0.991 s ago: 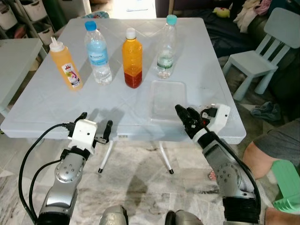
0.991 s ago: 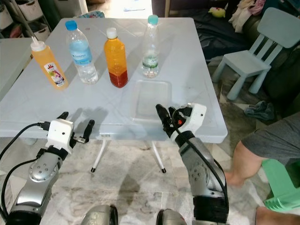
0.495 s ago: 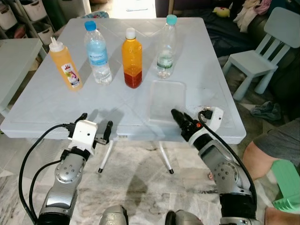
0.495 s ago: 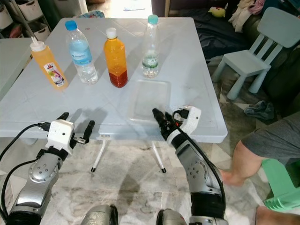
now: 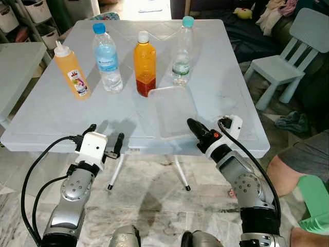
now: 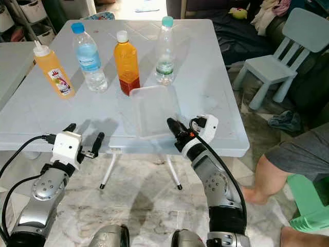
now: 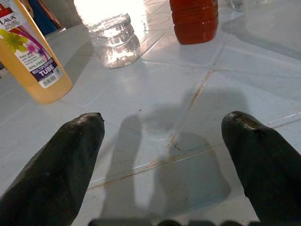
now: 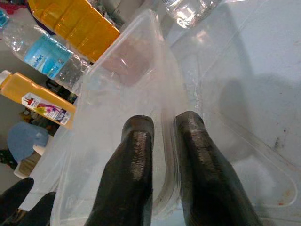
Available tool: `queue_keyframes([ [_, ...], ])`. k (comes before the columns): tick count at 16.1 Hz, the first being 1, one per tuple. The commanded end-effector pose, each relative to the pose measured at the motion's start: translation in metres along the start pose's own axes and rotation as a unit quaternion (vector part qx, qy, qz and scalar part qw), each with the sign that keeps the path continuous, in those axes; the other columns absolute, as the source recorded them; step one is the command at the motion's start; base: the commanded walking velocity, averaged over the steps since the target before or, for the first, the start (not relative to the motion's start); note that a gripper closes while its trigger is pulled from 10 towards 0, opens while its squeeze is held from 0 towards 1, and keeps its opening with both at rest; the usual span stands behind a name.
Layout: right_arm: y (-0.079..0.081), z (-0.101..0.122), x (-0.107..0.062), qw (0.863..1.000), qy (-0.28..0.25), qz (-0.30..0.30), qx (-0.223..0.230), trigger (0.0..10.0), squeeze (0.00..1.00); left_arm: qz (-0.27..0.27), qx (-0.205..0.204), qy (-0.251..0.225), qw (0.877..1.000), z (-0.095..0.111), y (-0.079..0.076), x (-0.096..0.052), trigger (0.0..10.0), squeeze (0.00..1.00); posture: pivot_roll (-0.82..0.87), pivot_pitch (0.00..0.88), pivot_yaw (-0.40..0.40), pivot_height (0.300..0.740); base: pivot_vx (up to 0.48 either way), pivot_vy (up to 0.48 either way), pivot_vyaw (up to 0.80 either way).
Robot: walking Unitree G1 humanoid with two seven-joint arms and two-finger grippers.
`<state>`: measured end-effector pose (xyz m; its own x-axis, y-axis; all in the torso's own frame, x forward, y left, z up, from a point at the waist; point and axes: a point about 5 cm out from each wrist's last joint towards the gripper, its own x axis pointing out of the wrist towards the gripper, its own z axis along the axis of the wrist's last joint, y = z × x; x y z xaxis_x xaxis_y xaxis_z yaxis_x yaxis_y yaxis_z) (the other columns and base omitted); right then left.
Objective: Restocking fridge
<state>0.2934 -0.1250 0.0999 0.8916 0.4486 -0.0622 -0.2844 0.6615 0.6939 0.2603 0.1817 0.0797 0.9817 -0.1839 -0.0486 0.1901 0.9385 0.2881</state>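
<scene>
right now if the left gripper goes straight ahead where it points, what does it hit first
Probably the clear water bottle with the blue cap: the left gripper, fingers open, aims over bare white table towards it. Depth is unclear.

Cut off at lower right: a person's bent leg (image 6: 280, 167) and a green stool (image 6: 311, 203). Small chair (image 5: 293, 46) clipped at the right edge. Orange bottle (image 7: 195, 21) and squeeze bottle (image 7: 30, 59) cropped at the wrist view's top.

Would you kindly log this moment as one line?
right hand: shut on clear tray, near edge | left hand: open, idle at table edge | four bottles: standing
</scene>
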Motion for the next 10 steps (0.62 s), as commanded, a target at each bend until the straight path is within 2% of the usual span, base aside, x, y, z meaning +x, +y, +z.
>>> queue_keyframes([
  [1, -0.007, -0.002, -0.002, 1.0, 0.005, -0.024, 0.006, 0.0, 0.0, -0.008, 0.008, 0.002, 1.0, -0.001, -0.001, 0.0, 10.0, 0.0, 0.09, 0.088, 0.037, 0.74, 0.0, 0.0, 0.0],
  [3, -0.009, 0.0, -0.002, 1.0, 0.001, -0.031, 0.005, 0.0, 0.0, -0.008, 0.012, 0.001, 1.0, 0.0, 0.0, 0.001, 10.0, 0.0, 0.1, 0.088, 0.036, 0.74, 0.0, 0.0, 0.0],
  [5, -0.009, 0.004, -0.001, 0.999, -0.006, -0.041, 0.001, 0.0, 0.0, -0.006, 0.03, -0.008, 0.999, 0.005, 0.007, 0.001, 10.0, 0.0, 0.11, 0.093, 0.027, 0.74, 0.0, 0.0, 0.0],
  [7, -0.005, 0.007, 0.0, 0.999, -0.013, -0.049, -0.014, 0.0, 0.0, 0.008, 0.031, -0.003, 0.999, 0.003, 0.017, -0.001, 10.0, 0.0, 0.11, 0.099, 0.018, 0.74, 0.0, 0.0, 0.0],
  [8, -0.004, 0.007, -0.001, 0.998, -0.013, -0.051, -0.037, 0.0, 0.0, 0.014, 0.016, 0.005, 1.0, 0.0, 0.017, -0.002, 10.0, 0.0, 0.09, 0.089, 0.012, 0.74, 0.0, 0.0, 0.0],
  [10, -0.001, 0.006, -0.004, 0.99, -0.015, -0.055, -0.127, 0.0, 0.0, 0.026, -0.009, 0.028, 0.999, -0.007, 0.015, -0.002, 10.0, 0.0, 0.09, 0.079, 0.01, 0.74, 0.0, 0.0, 0.0],
])
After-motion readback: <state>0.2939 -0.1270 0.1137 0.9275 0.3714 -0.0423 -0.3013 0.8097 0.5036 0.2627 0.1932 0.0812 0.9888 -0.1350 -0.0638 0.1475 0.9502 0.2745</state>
